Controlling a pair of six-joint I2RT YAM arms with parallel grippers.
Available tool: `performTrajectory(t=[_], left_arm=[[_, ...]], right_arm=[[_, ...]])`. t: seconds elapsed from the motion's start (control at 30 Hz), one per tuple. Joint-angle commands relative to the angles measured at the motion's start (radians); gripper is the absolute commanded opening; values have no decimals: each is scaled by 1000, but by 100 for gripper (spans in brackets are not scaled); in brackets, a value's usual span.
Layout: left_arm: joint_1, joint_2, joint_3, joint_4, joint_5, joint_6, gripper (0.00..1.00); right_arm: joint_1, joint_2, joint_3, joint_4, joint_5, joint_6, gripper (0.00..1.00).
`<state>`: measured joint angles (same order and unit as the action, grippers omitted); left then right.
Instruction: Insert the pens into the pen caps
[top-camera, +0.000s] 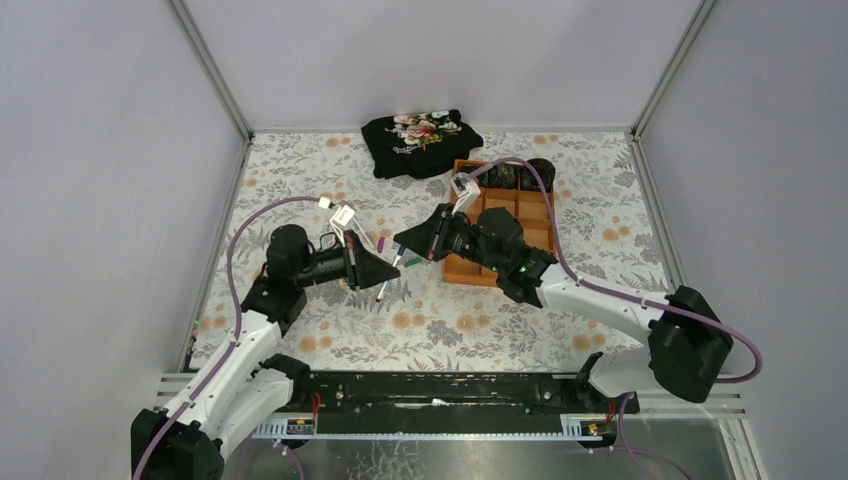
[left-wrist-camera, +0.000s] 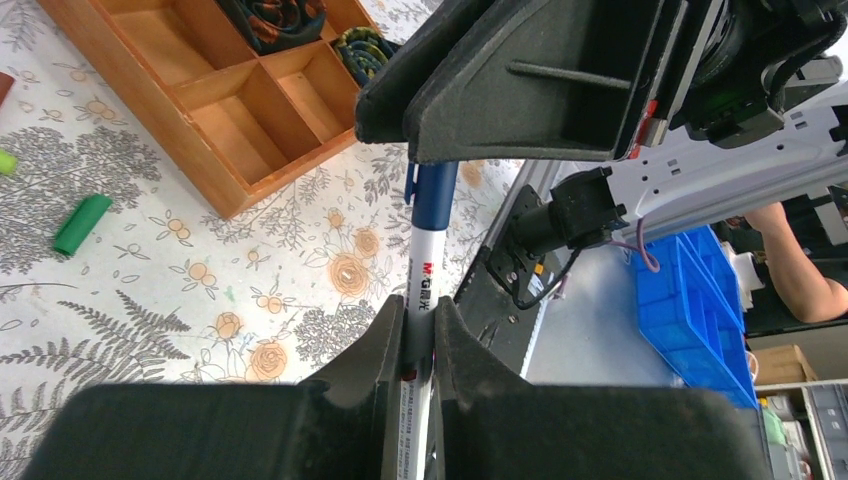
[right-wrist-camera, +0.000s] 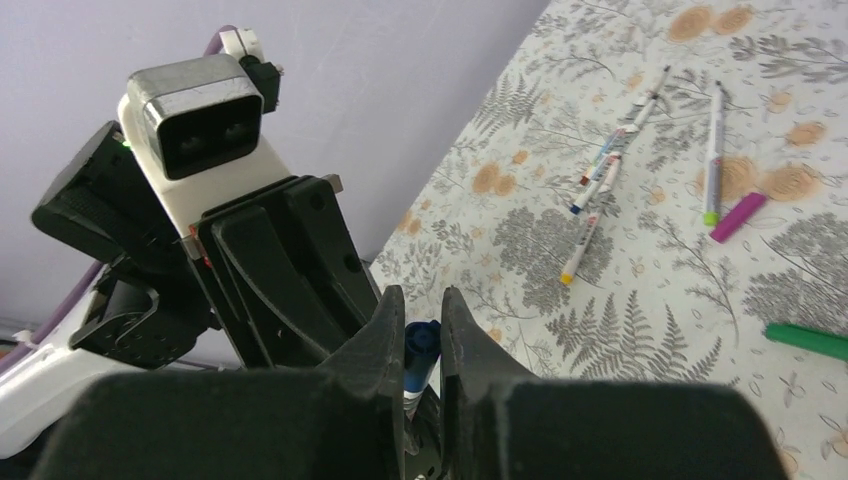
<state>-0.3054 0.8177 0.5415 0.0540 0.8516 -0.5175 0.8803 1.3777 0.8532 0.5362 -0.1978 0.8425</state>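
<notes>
The left claw (left-wrist-camera: 415, 322) is clenched on the white barrel of a pen (left-wrist-camera: 421, 285), and the right claw (right-wrist-camera: 421, 312) is grasping the blue cap (left-wrist-camera: 432, 195) that sits over the writing end of this pen. We hold both in the air just to the left of the orange tray (top-camera: 462, 272), above the flowered table (top-camera: 450, 320). The long axis of the pen runs straight from one claw to the other. Its capped end points toward the black cloth, and its bare rear end goes back through the left claw. We judge that the step in hand is the push of the pen into the cap; we cannot tell if the cap is fully seated. To do it well, we should press only along this axis, with both claws in one line, because a sideways force can bend the thin barrel or tilt the cap. We should also grip the barrel firmly, so that it does not slide back under the push.
</notes>
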Motion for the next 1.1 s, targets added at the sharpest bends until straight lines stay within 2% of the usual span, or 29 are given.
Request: performTrajectory(t=[0.0,0.1,0.13,0.2,0.3,0.43,0.53,0.77,0.87,0.93,1.0,1.07], left_arm=[[-10,-3,82,152,-229,34,0],[-122,-10,42,13,-387,60,0],[-167,-5,26,-16,-438,48,0],[-251,17,-13,-53,-555,-2,0],[-372,87,-54,-106,-663,-49,0],[-534,256,-20,-218,-842,-59,0],[-627,375,36,-255,-922,-42,0],[-658,575,142,-260,-994,21,2],[-658,646,183,-282,-1028,37,12],[-659,661,206,-296,-1061,31,29],[-657,644,226,-304,-1113,28,51],[-649,615,245,-330,-1189,22,62]], right_arm=[[132,-86,-4,-411,-52,-125,19],[122,-165,76,-564,176,-194,54],[114,-183,98,-606,238,-207,63],[89,-213,125,-673,340,-226,71],[57,-262,112,-725,447,-226,75],[26,-337,43,-728,477,-211,76],[17,-373,-8,-728,484,-195,77],[14,-407,-73,-708,481,-161,77],[13,-419,-90,-703,481,-155,77],[11,-424,-95,-706,487,-159,77],[11,-426,-99,-708,494,-166,77],[12,-425,-100,-710,497,-173,77]])
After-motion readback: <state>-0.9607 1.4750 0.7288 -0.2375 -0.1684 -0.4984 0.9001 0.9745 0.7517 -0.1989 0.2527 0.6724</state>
